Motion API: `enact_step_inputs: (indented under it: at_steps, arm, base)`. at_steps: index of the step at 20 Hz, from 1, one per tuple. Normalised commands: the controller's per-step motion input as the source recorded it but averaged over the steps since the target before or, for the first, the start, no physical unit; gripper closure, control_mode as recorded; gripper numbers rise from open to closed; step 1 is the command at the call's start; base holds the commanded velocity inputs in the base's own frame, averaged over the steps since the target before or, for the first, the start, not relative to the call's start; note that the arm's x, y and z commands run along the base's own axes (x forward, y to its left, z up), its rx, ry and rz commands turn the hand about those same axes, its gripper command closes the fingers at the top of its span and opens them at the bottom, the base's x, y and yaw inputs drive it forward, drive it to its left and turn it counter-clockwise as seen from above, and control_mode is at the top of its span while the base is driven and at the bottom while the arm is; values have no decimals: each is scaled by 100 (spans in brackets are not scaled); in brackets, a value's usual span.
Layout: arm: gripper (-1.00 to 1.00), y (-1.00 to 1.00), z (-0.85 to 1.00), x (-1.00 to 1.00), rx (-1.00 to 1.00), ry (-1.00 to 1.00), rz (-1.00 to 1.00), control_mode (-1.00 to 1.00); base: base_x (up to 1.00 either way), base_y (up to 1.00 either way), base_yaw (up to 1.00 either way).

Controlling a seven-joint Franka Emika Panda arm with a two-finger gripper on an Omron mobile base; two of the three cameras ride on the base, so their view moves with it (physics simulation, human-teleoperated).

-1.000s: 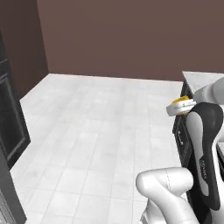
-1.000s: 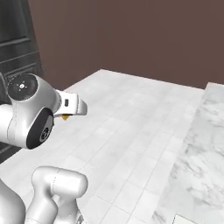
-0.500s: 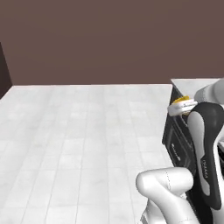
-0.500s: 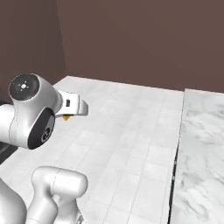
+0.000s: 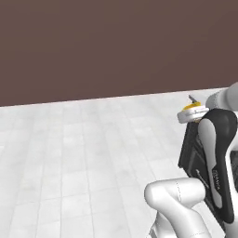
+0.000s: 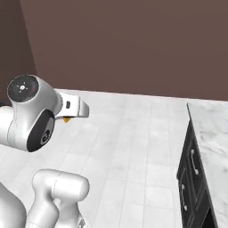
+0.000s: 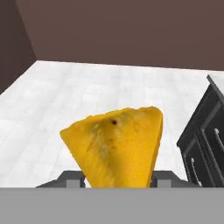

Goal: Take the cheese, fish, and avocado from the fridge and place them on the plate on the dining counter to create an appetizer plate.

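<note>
Cheese: the cheese [image 7: 116,146] is a yellow-orange wedge with a bumpy, rough face and one small dark dot near the top. It sits right in front of the hand camera, wide side up. A little bit of it peeks out under the hand in the right base view [image 6: 67,119].
Gripper: the gripper [image 7: 117,178] is closed partway on the cheese, with one grey finger [image 7: 72,178] on each side, touching it.
Floor: the floor [image 5: 93,148] is made of pale square tiles, white and smooth.
Wall: the wall [image 5: 116,46] is plain dark brown and flat.
Cabinet: a dark cabinet [image 6: 191,178] with thin handles stands at the right.
Cabinet top: a white marble top [image 6: 213,133] with grey swirls lies on it.
</note>
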Motion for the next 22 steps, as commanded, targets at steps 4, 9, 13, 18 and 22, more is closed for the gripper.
enact_step_inputs:
  at_steps: [4, 9, 13, 18, 22]
  arm:
    - [100, 0, 0, 0, 0, 0, 0, 100]
    - [100, 0, 0, 0, 0, 0, 0, 100]
    - [100, 0, 0, 0, 0, 0, 0, 100]
    - [100, 0, 0, 0, 0, 0, 0, 100]
    - [100, 0, 0, 0, 0, 0, 0, 100]
  base:
    - [100, 54, -35]
    - [100, 34, -40]
    - [100, 13, -40]
    - [100, 32, -40]
    - [100, 40, -40]
